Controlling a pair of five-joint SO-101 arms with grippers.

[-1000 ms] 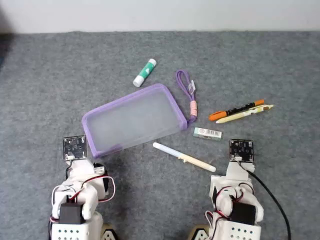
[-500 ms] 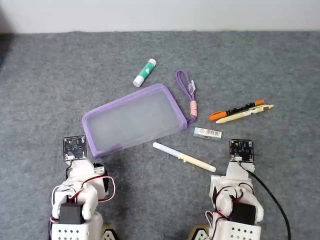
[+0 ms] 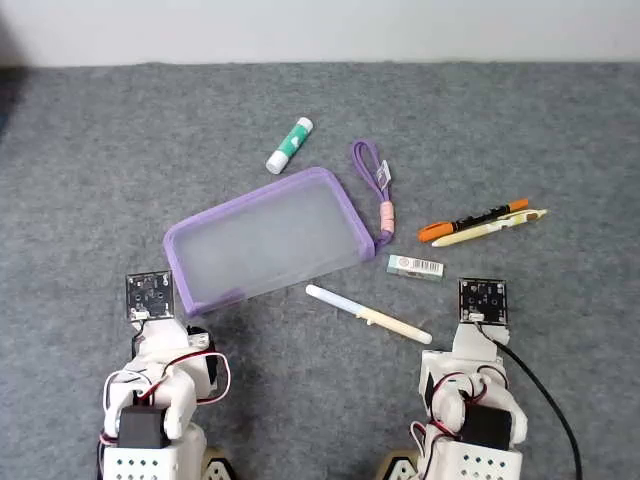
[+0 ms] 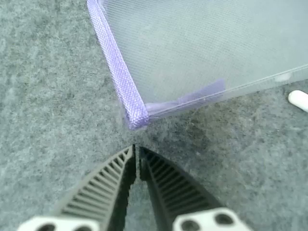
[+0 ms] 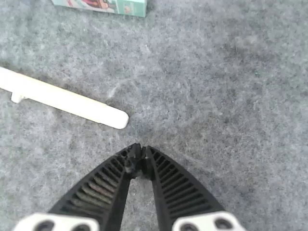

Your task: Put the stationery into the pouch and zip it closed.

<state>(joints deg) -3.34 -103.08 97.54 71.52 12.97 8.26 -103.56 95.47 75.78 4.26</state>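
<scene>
Pouch (image 3: pixel 262 240) lies flat and slanted in the middle of the grey mat (image 3: pixel 90 150), purple-edged with a frosted face, its strap (image 3: pixel 372 165) looping away from the far right corner. From above I think the zip is run shut, but I can't say for sure. All the stationery I can count lies outside it on the mat. A glue stick (image 3: pixel 289 145) is just beyond the far edge. An orange pen (image 3: pixel 472 221) and a yellow pen (image 3: pixel 490 228) lie side by side, well off to the right. An eraser (image 3: pixel 415 266) sits near the right corner, and a long marker (image 3: pixel 368 314) lies aslant just in front of the pouch's near edge. My left gripper (image 4: pixel 136 150) has its jaws pressed together on nothing, with the tip just short of the pouch's near left corner (the stitched purple binding sits right ahead of it). My right gripper (image 5: pixel 141 153) is likewise pinched together and empty, low over the mat. Its tip is close to the marker's cream end, and the eraser lies farther beyond. Both arms sit folded back at the near edge of the table.
</scene>
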